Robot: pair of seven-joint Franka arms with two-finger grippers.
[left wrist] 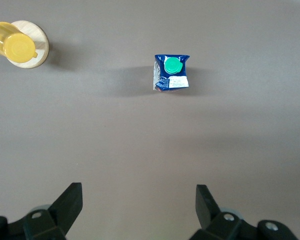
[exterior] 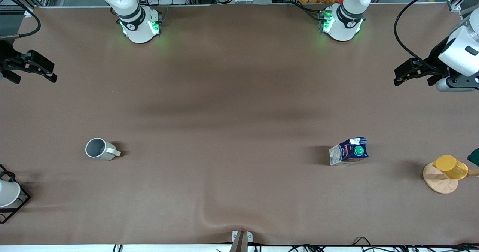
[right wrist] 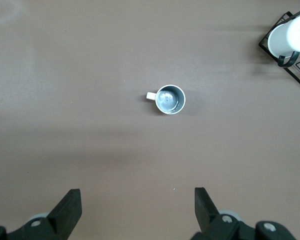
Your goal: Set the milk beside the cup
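The milk (exterior: 349, 151), a dark-blue carton with a green cap, stands on the brown table toward the left arm's end; it also shows in the left wrist view (left wrist: 171, 73). The cup (exterior: 98, 149), an off-white mug with a grey interior, stands upright toward the right arm's end; it also shows in the right wrist view (right wrist: 169, 99). My left gripper (exterior: 401, 79) hangs open and empty high over the table's edge at the left arm's end (left wrist: 139, 200). My right gripper (exterior: 48, 72) hangs open and empty high over the right arm's end (right wrist: 138, 202).
A yellow cup (exterior: 451, 167) on a wooden disc base (exterior: 438, 181) stands beside the milk at the left arm's end. A white cup (exterior: 7, 193) in a black wire rack (exterior: 18, 207) stands near the mug, closer to the front camera.
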